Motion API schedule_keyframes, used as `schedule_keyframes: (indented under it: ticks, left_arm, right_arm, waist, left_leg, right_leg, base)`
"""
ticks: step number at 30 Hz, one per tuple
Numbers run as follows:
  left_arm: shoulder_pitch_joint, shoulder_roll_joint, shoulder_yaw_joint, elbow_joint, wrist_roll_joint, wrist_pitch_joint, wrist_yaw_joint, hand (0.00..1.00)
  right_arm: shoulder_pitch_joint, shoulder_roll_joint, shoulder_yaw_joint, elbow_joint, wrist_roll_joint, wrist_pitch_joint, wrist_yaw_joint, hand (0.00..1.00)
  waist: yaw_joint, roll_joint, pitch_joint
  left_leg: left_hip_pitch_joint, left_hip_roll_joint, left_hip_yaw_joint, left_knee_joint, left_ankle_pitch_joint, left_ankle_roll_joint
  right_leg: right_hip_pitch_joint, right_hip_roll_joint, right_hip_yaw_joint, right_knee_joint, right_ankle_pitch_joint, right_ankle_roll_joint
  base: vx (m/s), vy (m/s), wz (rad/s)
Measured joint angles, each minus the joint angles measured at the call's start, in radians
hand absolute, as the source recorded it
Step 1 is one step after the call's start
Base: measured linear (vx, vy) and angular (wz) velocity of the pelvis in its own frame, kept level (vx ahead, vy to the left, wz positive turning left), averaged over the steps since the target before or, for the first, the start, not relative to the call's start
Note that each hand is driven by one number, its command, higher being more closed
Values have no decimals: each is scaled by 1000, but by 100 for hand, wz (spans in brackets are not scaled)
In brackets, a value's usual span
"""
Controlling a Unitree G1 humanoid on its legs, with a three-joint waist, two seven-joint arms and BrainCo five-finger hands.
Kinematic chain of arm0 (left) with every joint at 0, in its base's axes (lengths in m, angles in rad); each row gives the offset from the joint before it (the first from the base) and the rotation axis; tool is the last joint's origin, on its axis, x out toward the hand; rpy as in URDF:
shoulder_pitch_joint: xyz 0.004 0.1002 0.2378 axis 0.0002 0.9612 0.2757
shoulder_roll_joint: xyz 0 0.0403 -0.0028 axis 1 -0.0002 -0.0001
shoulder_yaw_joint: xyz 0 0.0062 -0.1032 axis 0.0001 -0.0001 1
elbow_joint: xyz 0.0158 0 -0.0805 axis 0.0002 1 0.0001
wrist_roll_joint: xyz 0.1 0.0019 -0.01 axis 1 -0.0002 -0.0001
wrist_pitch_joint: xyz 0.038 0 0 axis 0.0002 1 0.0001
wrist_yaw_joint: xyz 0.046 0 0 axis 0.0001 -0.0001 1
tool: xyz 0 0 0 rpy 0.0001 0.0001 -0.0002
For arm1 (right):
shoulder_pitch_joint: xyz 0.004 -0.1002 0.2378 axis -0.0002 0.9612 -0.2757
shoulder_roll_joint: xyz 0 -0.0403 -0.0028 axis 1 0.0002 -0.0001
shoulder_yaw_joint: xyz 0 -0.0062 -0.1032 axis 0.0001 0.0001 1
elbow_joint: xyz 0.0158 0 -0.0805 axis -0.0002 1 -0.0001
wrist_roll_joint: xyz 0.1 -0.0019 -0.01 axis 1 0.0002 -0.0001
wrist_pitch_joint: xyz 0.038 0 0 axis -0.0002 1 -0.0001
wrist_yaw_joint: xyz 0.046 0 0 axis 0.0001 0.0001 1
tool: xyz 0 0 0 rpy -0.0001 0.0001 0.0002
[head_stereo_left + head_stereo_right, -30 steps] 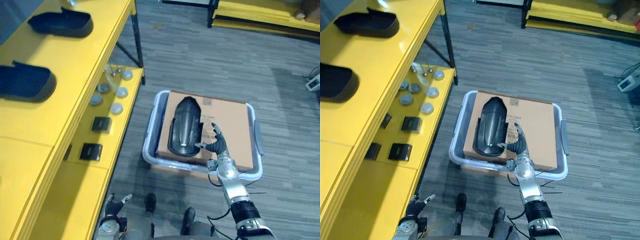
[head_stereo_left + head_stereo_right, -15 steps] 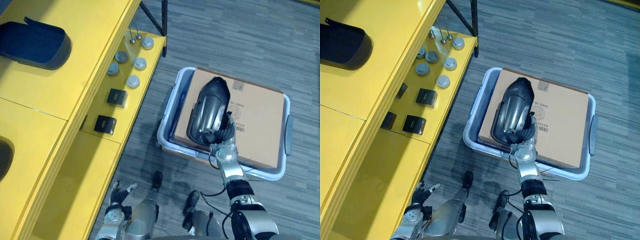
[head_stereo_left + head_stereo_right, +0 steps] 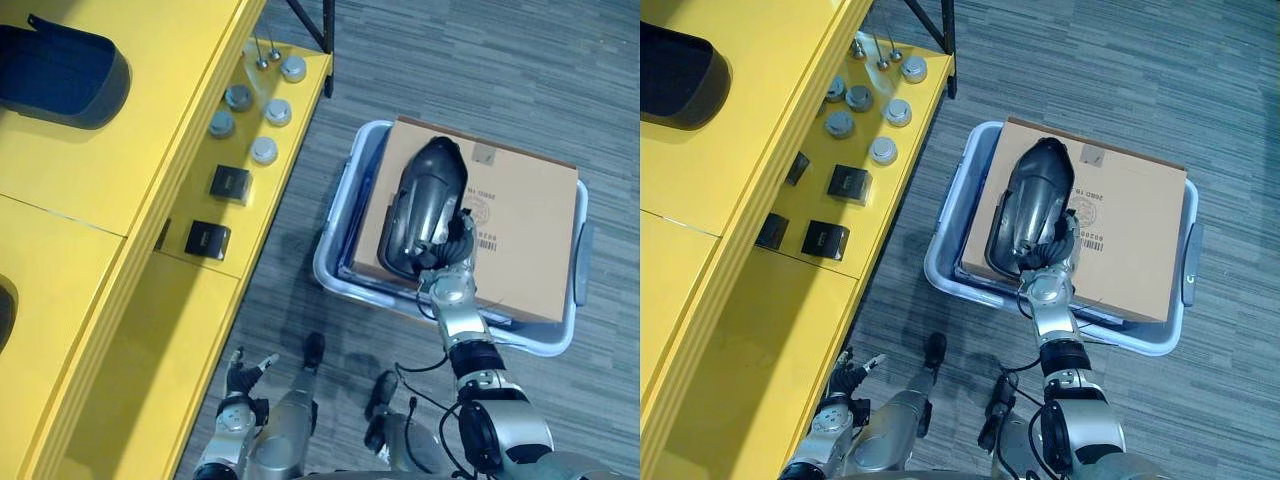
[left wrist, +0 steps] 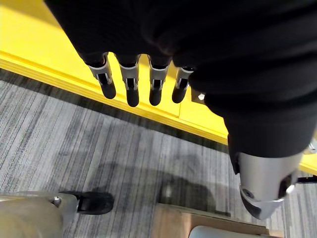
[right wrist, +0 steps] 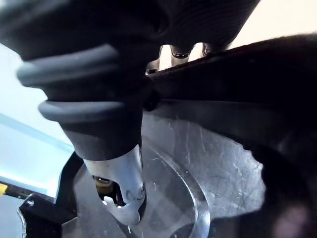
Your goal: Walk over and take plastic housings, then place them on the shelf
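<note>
- Housing [image 3: 425,205] location: lies lengthwise on a cardboard box [image 3: 530,230], which sits in a grey tote [image 3: 335,270] on the floor, just beside the yellow shelf [image 3: 120,180].
- Right hand [image 3: 455,245]: at the housing's near end. In the right wrist view the thumb [image 5: 121,183] is inside the glossy hollow and the fingers [image 5: 181,49] are past the black wall, so you're pinching the rim.
- Left hand [image 4: 131,79]: hangs low by the shelf edge, fingers straight, holding nothing.
- Handling, my read: stiff moulded shell, light, glossy, so likely slick under the pads. It's long and you hold one end, so expect it to lever down and twist when you lift it.
- Grip advice: a side wall nearer the middle would balance better. If you keep the end pinch, lift slowly and keep the shell level.
- Hard to see: the fingertips are hidden behind the wall, so how far they wrap is unclear. You can't tell whether the far end touches the box.
- Cut off: another dark housing [image 3: 60,62] on the top shelf runs out of the left eye view. Free space beside it is only partly visible.
</note>
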Motion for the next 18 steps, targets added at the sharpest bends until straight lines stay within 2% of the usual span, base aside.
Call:
schedule_keyframes:
  ticks: [3, 8, 18]
  left_arm:
    - [0, 0, 0, 0, 0, 0, 0, 0]
    - [1, 1, 2, -1, 1, 1, -1, 0]
    - [10, 3, 3, 3, 2, 5, -1, 0]
  right_arm:
    - [62, 6, 1, -79, -1, -4, -1, 0]
    - [165, 28, 1, -189, -21, -41, -5, 0]
    - [234, 39, 2, -261, -39, -42, -30, 0]
  waist:
    - [-1, 0, 0]
    - [-5, -1, 0]
    - [-4, -14, -8]
  left_leg:
    - [0, -1, 1, 0, 0, 0]
    - [9, -3, 2, 0, 0, 0]
    - [9, 0, 4, 0, -4, -5]
  right_leg:
    - [0, -1, 4, -1, 0, 0]
    - [10, 0, 4, -2, 0, 0]
    - [11, -1, 7, -3, 2, 3]
  base:
    - [34, 5, 0]
    - [0, 0, 0]
    - [-18, 10, 0]
